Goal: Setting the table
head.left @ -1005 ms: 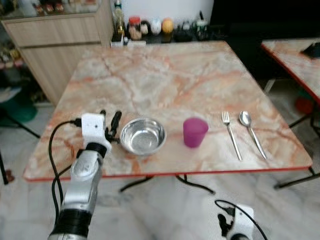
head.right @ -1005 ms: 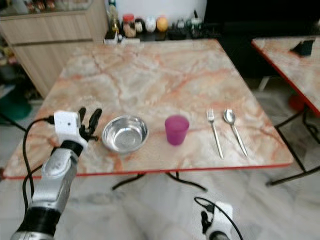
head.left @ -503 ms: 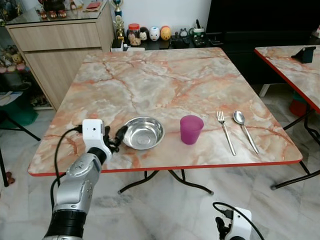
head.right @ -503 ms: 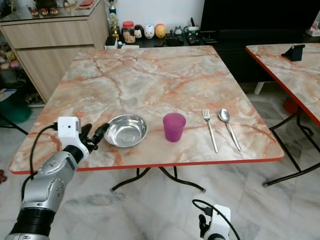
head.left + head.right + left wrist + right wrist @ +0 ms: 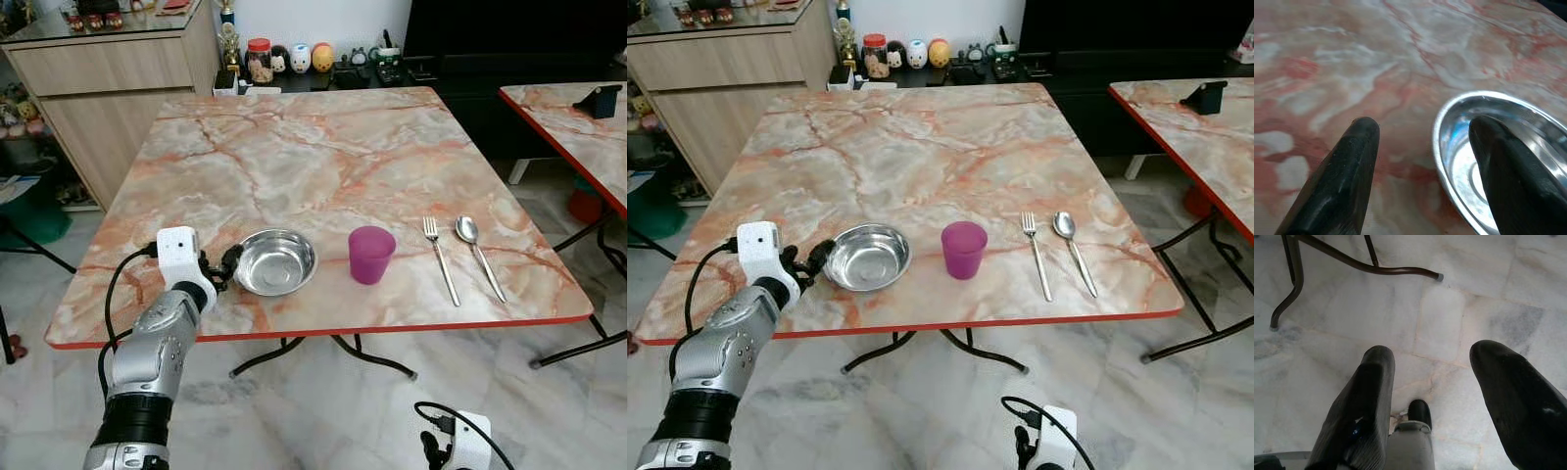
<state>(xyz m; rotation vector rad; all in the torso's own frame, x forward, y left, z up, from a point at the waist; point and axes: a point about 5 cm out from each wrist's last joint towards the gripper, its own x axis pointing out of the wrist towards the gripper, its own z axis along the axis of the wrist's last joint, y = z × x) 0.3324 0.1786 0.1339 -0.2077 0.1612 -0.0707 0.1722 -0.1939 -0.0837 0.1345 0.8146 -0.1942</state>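
With its fingers spread, the left gripper [image 5: 1422, 139] hovers just left of the rim of the steel bowl [image 5: 275, 262] on the marble surface [image 5: 323, 166], no finger inside yet, so moving to that rim seems next.

We see a table [image 5: 323, 166] of pale marble veined in orange and pink, edged in red along its rim. On it, the bowl [image 5: 275, 262] is shiny silver steel, the cup [image 5: 371, 255] a translucent magenta, and the fork [image 5: 440, 258] and spoon [image 5: 479, 255] are silver. Our left gripper [image 5: 1422, 134] has black fingers [image 5: 1342, 181] on a silver arm with a white wrist block. The right gripper [image 5: 1432, 360] is also black-fingered. The floor [image 5: 1459, 308] is white-grey marble tile with faint veins. A second table [image 5: 568, 127] shows the same orange marble and red edge. The cabinet [image 5: 108, 88] is light wood.
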